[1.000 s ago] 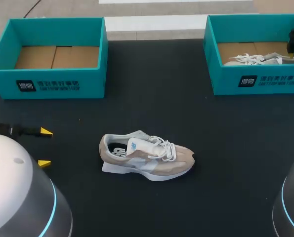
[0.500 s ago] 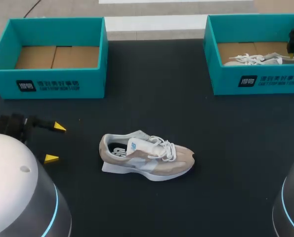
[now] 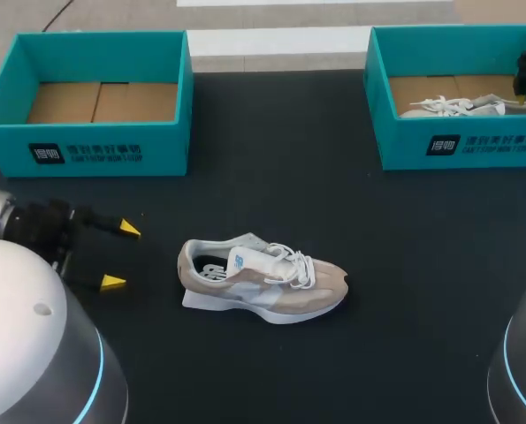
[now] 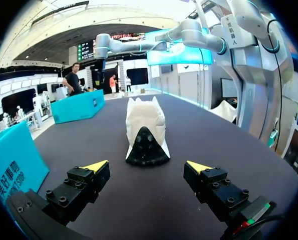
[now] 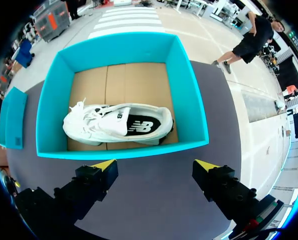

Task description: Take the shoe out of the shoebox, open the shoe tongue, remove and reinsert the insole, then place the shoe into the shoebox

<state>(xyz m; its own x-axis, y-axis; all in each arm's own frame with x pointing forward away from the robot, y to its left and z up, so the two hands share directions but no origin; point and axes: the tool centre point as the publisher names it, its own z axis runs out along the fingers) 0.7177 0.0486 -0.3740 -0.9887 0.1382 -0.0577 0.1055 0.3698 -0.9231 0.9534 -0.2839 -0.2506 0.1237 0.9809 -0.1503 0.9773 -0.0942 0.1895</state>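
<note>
Head view: the worktop carries 2 shoeboxes at its far corners, the left shoebox and the right shoebox, which holds a white shoe. The beige shoe lies upright mid-worktop, heel toward the left edge. To steady it for opening the tongue, the left claw, spread wide and holding nothing, should likely straddle that heel. The right claw hangs released over the right shoebox.
</note>
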